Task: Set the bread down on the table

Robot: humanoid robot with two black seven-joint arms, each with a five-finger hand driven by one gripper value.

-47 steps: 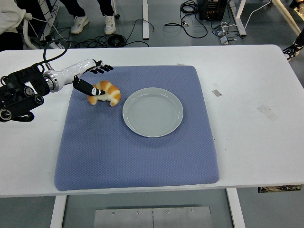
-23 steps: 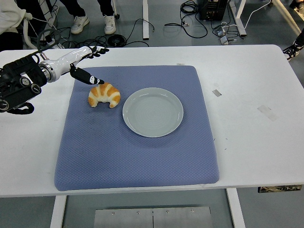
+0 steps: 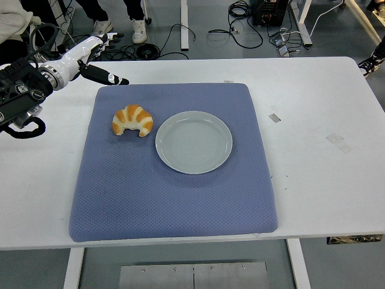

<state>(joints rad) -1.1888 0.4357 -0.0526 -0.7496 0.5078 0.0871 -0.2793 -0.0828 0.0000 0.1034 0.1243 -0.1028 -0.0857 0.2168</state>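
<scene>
Croissant [image 3: 132,120] lying flat on the blue quilted mat [image 3: 174,198], just beside the left rim of the empty grey plate [image 3: 194,142] and apart from it; nothing touches the pastry. The mat covers the middle of the white desk [image 3: 319,150], so the bread rests on the mat, not on bare desk surface.

Left hand [image 3: 99,60] at the far-left corner of the desk, beyond the mat's upper-left corner and well apart from the croissant. Its fingers are spread and relaxed, the thumb pointing toward the mat, and it holds nothing. Of the right arm, only the hand's dark fingers show, at the right edge of the view.

Judged from this layout, the placing appears done and the step in hand is the retreat. To do it well, the arm should clear the mat on a path up and away, without sweeping low across the cloth, so that neither the mat nor the pastry is dragged.

Compared with half a second earlier, the hand has drawn back from just above the mat's upper-left area to the desk's far-left corner. A full second earlier the thumb lay against the croissant. Croissant and plate have not shifted since the half-second frame.

Cables and a person's shoes show on the floor beyond the desk.
</scene>
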